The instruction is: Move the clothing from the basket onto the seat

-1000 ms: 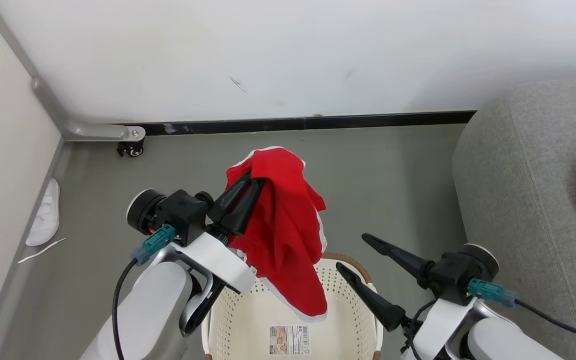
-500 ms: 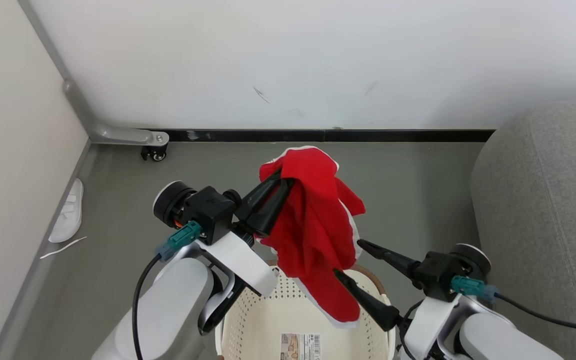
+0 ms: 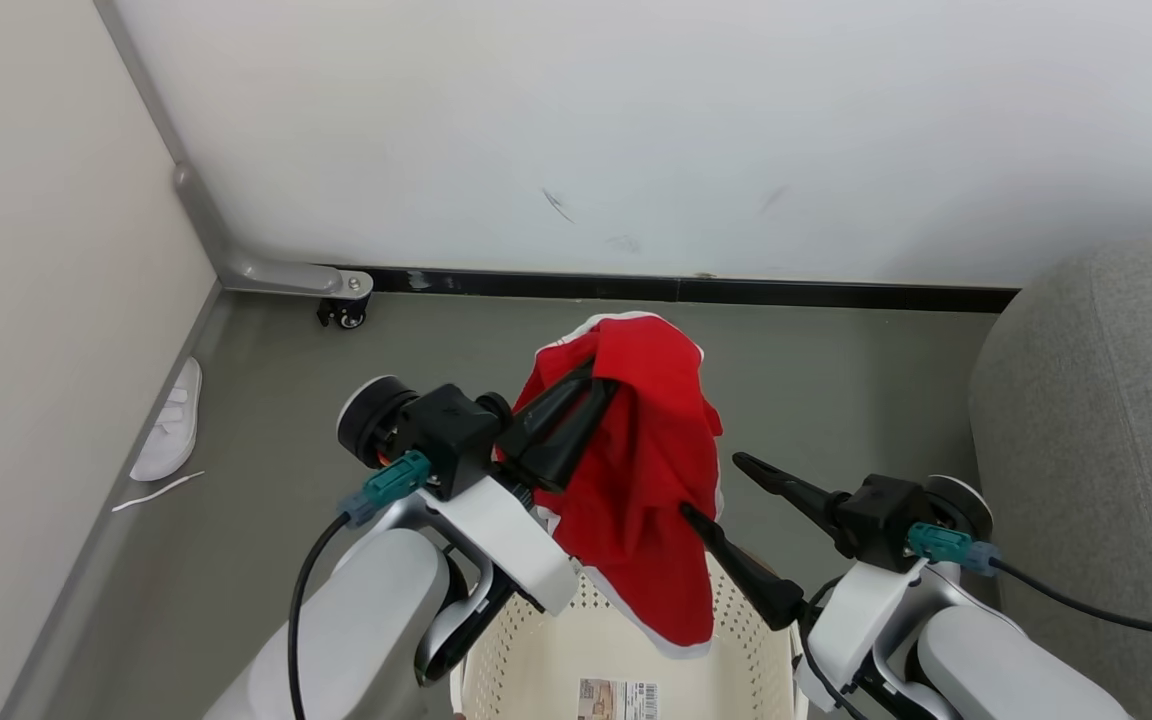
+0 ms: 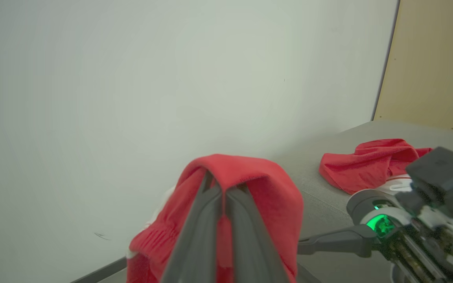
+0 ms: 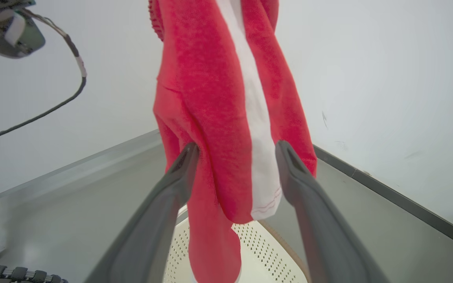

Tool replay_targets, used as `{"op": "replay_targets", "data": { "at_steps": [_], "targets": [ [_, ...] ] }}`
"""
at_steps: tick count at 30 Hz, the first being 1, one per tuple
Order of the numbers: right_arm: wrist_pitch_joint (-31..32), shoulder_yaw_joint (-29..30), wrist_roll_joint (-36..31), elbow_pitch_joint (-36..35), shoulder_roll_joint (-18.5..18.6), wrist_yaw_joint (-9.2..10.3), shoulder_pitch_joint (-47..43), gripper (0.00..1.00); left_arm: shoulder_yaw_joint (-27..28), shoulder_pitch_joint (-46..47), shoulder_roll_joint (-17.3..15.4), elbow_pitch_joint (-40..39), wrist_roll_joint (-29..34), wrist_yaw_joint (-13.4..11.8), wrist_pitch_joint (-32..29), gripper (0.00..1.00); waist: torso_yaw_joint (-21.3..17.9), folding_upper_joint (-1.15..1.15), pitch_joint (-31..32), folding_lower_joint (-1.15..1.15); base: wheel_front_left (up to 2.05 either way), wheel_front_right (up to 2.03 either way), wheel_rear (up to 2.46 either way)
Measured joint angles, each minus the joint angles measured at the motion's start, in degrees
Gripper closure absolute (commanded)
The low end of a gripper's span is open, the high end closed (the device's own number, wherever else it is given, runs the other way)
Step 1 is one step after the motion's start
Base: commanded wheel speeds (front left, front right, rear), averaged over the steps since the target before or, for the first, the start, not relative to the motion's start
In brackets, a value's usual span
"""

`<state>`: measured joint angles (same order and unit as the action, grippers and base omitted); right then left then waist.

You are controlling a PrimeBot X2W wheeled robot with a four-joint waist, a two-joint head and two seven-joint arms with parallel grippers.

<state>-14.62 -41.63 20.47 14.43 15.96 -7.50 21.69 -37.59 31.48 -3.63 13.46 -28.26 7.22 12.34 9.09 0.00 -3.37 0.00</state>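
Basket (image 3: 536, 655): at the near edge, centre, between the two arms; cream perforated walls, a sticker (image 3: 618, 692) on its bottom.
Right gripper (image 3: 713, 485): near right, just beyond the basket; jaws wide apart and holding nothing.
Right fingers (image 5: 179, 173): in the wrist view they stand on either side of the hanging cloth, with the left tip at the fabric's edge; whether it touches I cannot tell.
Left gripper (image 3: 598, 380): left of centre, raised above the basket; jaws together, clamped on the garment (image 3: 651, 470), with a fold draped over the tips (image 4: 224, 188).
Garment: red with a white stripe (image 5: 250, 98) and white edging; it hangs from the left gripper, its lower end over the basket's far part. Whether it touches the rim I cannot tell.
Floor (image 3: 836, 390): grey, running on to the far wall.
Slipper (image 3: 168, 425): white, on the floor at far left along the side wall, well apart from the basket.
Seat (image 3: 1096, 400): grey fabric, at the right, well apart from the basket.
Second garment (image 4: 364, 165): red, crumpled, lying on the seat in the left wrist view.
Caster (image 3: 341, 315): far left, under a metal rail at the wall's foot.
Wall (image 3: 636, 130): white, with a dark baseboard (image 3: 736, 292).
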Motion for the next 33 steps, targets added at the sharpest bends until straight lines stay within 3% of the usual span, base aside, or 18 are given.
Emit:
{"op": "replay_targets", "data": {
  "at_steps": [14,15,16,18,19,32,33],
  "targets": [
    [0.0,0.8,0.0,4.5,-2.3,0.00,1.5,0.00,-4.3,0.0,0.0,-1.6,-1.0,0.0,-1.7,1.00,1.5,0.00,0.7,0.00,0.00,0.00,0.00],
    [0.0,0.8,0.0,4.7,-2.6,0.00,1.5,0.16,-4.5,0.0,0.0,-1.8,-1.0,0.0,-1.7,1.00,1.6,0.00,0.6,0.00,0.00,0.00,0.00],
    [0.0,0.8,0.0,4.8,-2.8,0.00,1.7,0.56,-4.6,0.0,0.0,-1.9,-1.1,0.0,-1.7,1.00,1.7,0.00,0.6,0.00,0.00,0.00,0.00],
    [0.0,0.8,0.1,5.0,-3.1,0.00,2.1,0.93,-5.1,0.0,0.1,-2.1,-1.5,0.0,-1.7,1.00,1.9,0.00,0.6,0.00,0.00,0.00,0.00],
    [0.0,1.0,0.1,5.1,-3.1,0.00,2.1,1.00,-5.2,0.0,0.1,-2.2,-1.5,0.0,-1.7,1.00,1.9,0.00,0.6,0.00,0.00,0.00,0.00],
    [0.0,2.1,0.8,6.4,-3.6,0.00,2.1,1.00,-4.3,0.0,-0.3,-2.2,-1.9,0.0,-1.7,1.00,2.0,0.00,0.6,0.00,0.00,0.00,0.00],
    [0.0,2.3,0.8,6.4,-3.6,0.00,2.1,1.00,-4.2,0.0,-0.3,-2.2,-1.9,0.0,-1.7,0.79,1.9,0.00,0.6,0.00,0.00,0.00,0.00]
  ]
}}
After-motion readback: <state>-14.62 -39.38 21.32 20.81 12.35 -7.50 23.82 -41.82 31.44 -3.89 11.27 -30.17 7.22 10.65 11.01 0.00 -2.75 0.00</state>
